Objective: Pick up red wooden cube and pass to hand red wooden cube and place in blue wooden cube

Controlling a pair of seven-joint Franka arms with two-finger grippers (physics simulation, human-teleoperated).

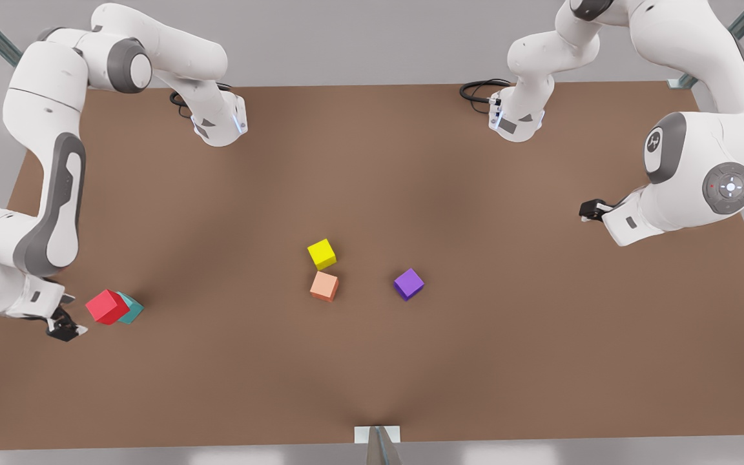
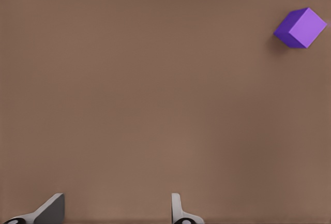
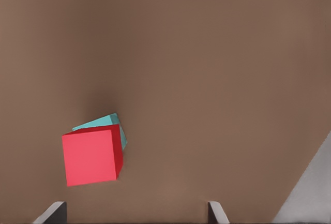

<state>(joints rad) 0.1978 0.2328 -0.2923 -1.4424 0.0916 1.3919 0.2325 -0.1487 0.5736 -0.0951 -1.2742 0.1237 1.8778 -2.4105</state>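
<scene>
The red wooden cube (image 1: 106, 306) rests on top of the teal blue wooden cube (image 1: 132, 309) near the table's left edge in the front view, covering most of it. From the right wrist view, the red cube (image 3: 90, 157) hides all but a strip of the teal cube (image 3: 101, 122). My right gripper (image 1: 65, 327) hangs just to the front view's left of the stack, open and apart from it, its fingertips (image 3: 53, 212) with nothing between them. My left gripper (image 1: 591, 210) waits at the front view's right, open (image 2: 114, 211) over bare table.
A yellow cube (image 1: 322, 254) and a pale orange-salmon cube (image 1: 324, 286) sit touching near the table's middle. A purple cube (image 1: 409, 284) lies to their right, also seen from the left wrist (image 2: 301, 27). The brown table (image 1: 372, 374) ends close behind the right gripper.
</scene>
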